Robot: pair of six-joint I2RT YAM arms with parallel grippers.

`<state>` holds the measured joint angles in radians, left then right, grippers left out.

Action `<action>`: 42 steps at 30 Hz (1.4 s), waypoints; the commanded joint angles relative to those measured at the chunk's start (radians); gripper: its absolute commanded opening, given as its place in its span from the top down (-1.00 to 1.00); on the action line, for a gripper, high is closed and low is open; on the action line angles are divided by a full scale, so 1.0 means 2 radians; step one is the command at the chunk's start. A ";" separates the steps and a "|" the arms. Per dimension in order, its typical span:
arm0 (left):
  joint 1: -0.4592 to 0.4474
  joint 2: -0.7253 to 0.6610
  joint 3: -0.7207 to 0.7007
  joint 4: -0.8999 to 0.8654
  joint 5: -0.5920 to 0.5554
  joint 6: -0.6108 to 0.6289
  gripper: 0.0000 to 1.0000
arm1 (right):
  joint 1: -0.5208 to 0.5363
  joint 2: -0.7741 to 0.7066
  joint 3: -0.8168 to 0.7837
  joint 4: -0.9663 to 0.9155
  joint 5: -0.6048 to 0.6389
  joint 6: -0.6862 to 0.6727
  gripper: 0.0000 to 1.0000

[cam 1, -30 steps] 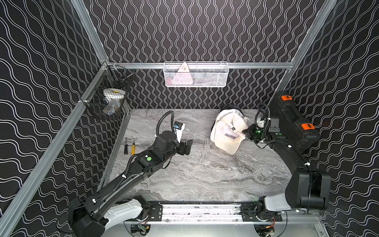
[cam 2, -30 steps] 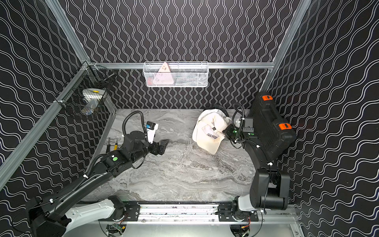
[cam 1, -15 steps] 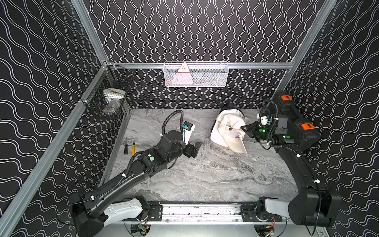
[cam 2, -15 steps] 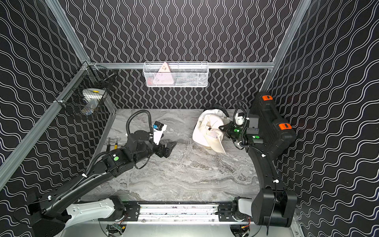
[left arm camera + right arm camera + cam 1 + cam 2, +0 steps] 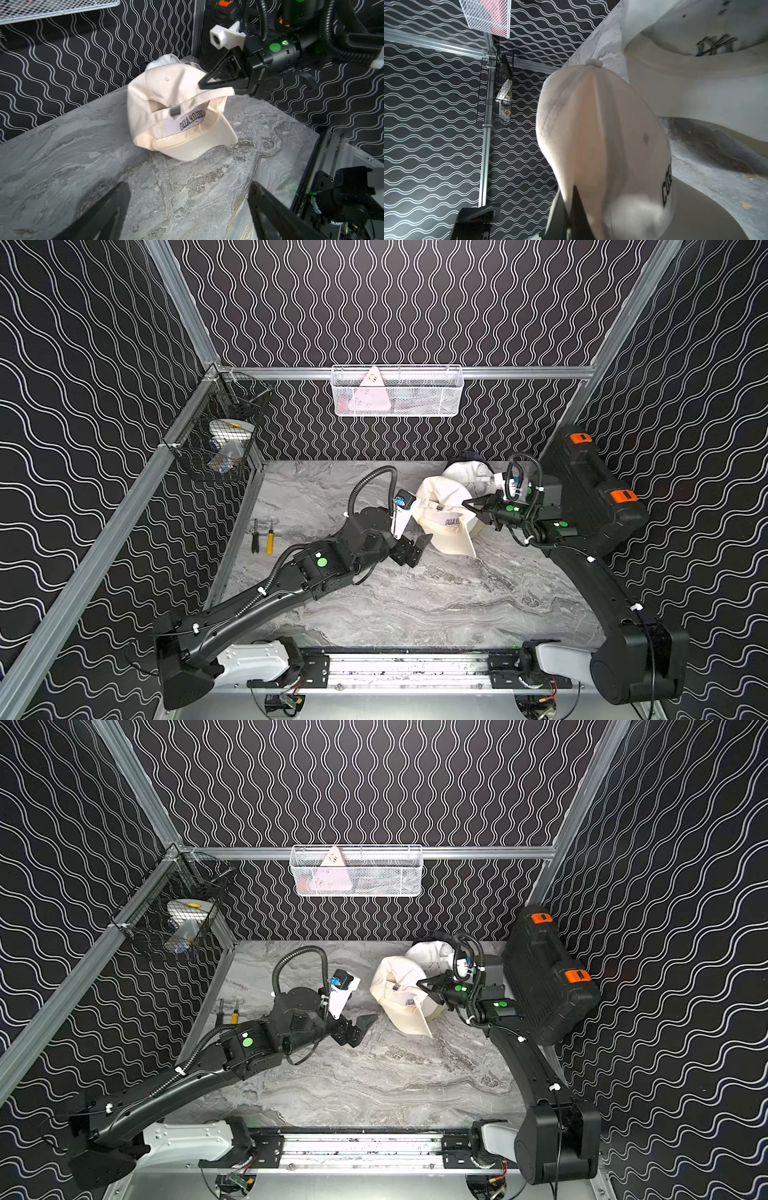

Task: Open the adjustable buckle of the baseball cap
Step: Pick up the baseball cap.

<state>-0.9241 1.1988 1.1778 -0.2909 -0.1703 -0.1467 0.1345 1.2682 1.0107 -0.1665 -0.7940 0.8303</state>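
A cream baseball cap (image 5: 446, 510) hangs tilted, its brim clear of the marble table (image 5: 415, 605). My right gripper (image 5: 466, 502) is shut on the cap's rear edge beside the back opening; in the right wrist view the fabric is pinched between the jaws of the right gripper (image 5: 571, 194). The grey buckle (image 5: 175, 110) sits on the back strap and faces my left wrist camera, closed on the strap. My left gripper (image 5: 415, 549) is open just left of the cap, a short gap away, with only bare table between its fingers (image 5: 122, 193).
A second white cap (image 5: 467, 472) lies behind the held one. A black tool case (image 5: 590, 489) with orange latches leans on the right wall. Two screwdrivers (image 5: 262, 537) lie at the left edge. A white wire basket (image 5: 397, 391) and a black mesh basket (image 5: 220, 443) hang on the walls.
The right gripper has lifted and turned the cap so its back strap faces left. The left arm has moved right, close to the cap, still open.
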 commanded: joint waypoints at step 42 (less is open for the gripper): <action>-0.031 0.095 0.046 0.061 -0.054 0.032 -0.85 | 0.128 -0.024 -0.018 0.054 0.038 0.040 1.00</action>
<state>-0.9867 1.3842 1.2575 -0.2031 -0.2539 -0.0986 0.3843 1.2297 0.9749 -0.0639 -0.7258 0.9184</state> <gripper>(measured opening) 0.927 0.058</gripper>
